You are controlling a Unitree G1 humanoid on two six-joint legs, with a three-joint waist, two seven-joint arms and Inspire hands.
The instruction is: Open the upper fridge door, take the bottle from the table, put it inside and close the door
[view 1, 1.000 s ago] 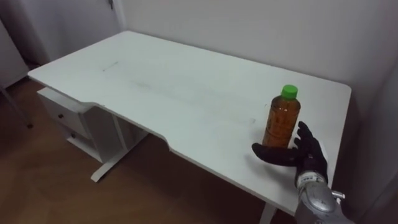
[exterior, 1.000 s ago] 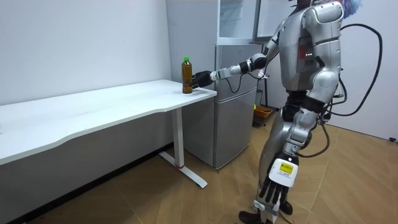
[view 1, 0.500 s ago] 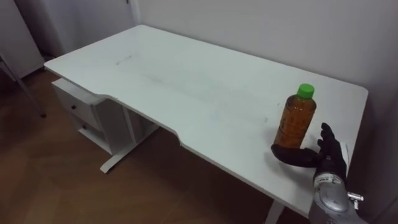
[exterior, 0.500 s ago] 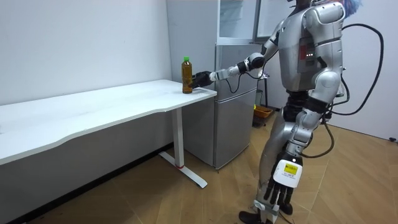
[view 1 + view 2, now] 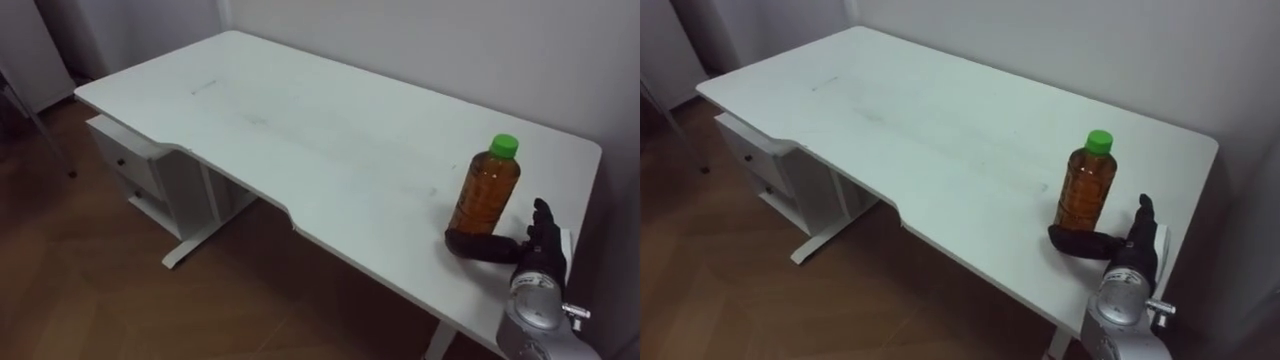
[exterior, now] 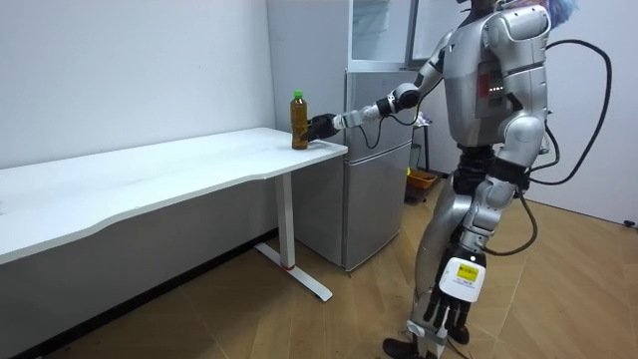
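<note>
**Right hand open around the bottle's foot**

The bottle (image 5: 484,190) – amber liquid, green cap – is standing upright on the white table (image 5: 300,130), close to its far right corner. The robot's right hand (image 5: 537,250) is reaching in from the lower right and sitting low beside the bottle. Its thumb is lying across the front of the bottle's foot, while the fingers (image 5: 545,215) are pointing up, straight, on the bottle's right side. The hand is spread wide and is not clasping the bottle. Whether the thumb is actually touching the plastic cannot be told.

In the room view the robot is standing on the wooden floor at the table's end, in front of a grey fridge (image 6: 379,160). Its right arm is stretching out level toward the bottle. Its left hand (image 6: 446,311) is hanging down beside its leg, fingers loose and holding nothing.

A white drawer unit (image 5: 125,165) is sitting under the table's left part – well apart from the bottle.
</note>
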